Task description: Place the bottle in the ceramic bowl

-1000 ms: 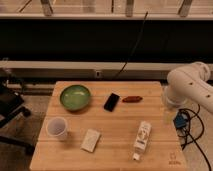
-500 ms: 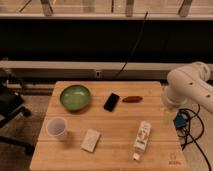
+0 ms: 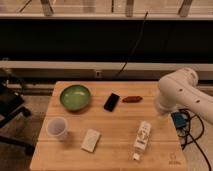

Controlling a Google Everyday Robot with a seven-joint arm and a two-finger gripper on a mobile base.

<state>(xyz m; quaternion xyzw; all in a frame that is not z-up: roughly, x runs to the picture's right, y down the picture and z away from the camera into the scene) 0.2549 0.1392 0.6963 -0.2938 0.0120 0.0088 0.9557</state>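
Camera view: bottle point(image 3: 142, 136) lies flat on table point(image 3: 115, 131), untouched, just below-left of my gripper point(image 3: 161, 112), fingers spread, holding nothing.

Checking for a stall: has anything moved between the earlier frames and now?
The arm moved left and slightly down. The gripper hangs by the right edge of the wooden table, holding nothing. The slim white plastic bottle lies where it was on the table, apart from the round green ceramic bowl.

warm, dim overhead light, soft shadows on the table point(image 3: 117, 131), dark background, slight blur throughout
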